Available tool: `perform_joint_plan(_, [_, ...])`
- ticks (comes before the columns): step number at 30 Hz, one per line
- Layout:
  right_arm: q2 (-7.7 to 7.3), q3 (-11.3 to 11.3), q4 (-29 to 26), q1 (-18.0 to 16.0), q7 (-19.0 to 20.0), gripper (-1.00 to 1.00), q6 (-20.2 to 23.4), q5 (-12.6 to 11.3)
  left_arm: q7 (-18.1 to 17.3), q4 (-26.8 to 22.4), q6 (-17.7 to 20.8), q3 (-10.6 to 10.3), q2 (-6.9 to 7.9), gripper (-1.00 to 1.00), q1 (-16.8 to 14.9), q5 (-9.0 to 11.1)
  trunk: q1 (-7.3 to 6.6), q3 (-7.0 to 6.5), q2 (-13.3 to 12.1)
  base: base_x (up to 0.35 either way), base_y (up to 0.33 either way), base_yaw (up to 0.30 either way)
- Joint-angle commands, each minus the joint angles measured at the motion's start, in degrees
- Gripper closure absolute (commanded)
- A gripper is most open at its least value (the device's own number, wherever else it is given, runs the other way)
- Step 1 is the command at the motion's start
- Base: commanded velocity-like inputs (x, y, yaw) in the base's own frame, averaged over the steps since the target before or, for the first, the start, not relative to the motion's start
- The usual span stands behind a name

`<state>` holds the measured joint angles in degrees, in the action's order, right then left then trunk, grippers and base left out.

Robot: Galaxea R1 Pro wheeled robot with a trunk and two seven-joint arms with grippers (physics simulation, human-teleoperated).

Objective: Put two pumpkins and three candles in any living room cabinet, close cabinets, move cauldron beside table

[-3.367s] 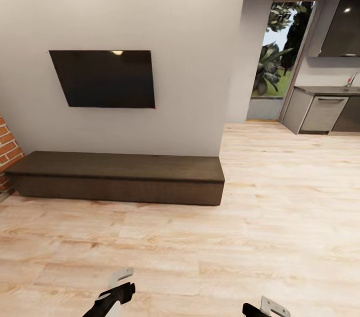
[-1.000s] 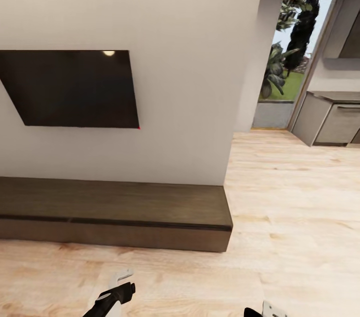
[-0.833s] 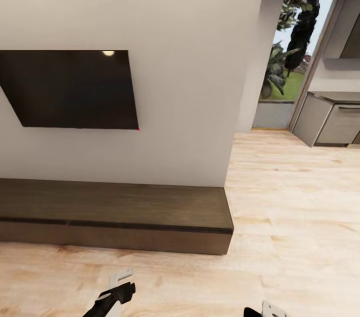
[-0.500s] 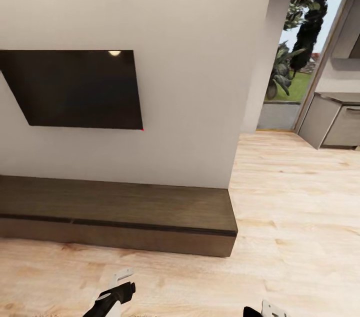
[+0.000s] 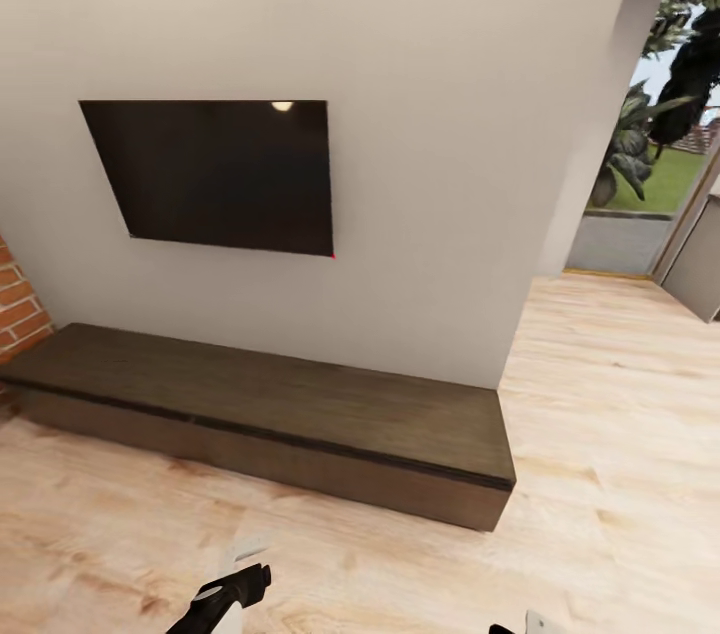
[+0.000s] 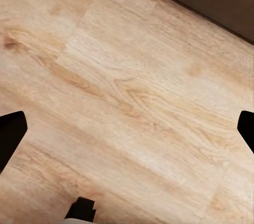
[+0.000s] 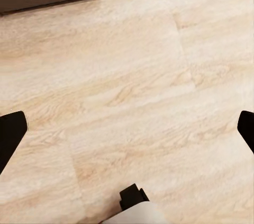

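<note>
Right now your left gripper [image 6: 127,128] and right gripper [image 7: 127,131] hang over bare wooden floor [image 5: 330,554], fingers [image 6: 10,134] spread wide, released, carrying nothing. Just ahead, the cabinet [image 5: 270,414] sits closed beneath the television [image 5: 225,174]. You'll likely want a drawer open first: square up to its front, near enough to reach without stretching.

view swung left, cabinet [image 5: 270,414] whole, brick corner [image 5: 18,309] back
</note>
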<state>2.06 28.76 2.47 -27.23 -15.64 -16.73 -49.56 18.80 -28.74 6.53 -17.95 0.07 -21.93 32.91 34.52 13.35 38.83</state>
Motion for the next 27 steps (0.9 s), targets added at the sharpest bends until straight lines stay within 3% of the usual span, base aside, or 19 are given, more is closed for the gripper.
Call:
perform_joint_plan(1, [0.05, 0.4, 0.2, 0.0, 0.0, -1.0, -0.2, -0.3, 0.5, -0.1, 0.2, -0.3, 0.03, -1.0, 0.0, 0.2, 0.02, 0.09, 0.1, 0.0, 0.0, 0.294])
perform_joint_plan(19, [0.05, 0.5, 0.2, 0.1, 0.0, -1.0, -0.2, -0.2, 0.4, -0.1, 0.0, -0.1, 0.1, -1.0, 0.0, 0.3, 0.02, 0.09, 0.1, 0.0, 0.0, 0.294])
perform_joint_plan(27, [0.05, 0.5, 0.2, 0.0, 0.0, -1.0, -0.2, 0.9, 0.4, -0.1, -0.1, -0.1, 0.11, -1.0, 0.0, 0.3, 0.02, 0.09, 0.1, 0.0, 0.0, 0.294])
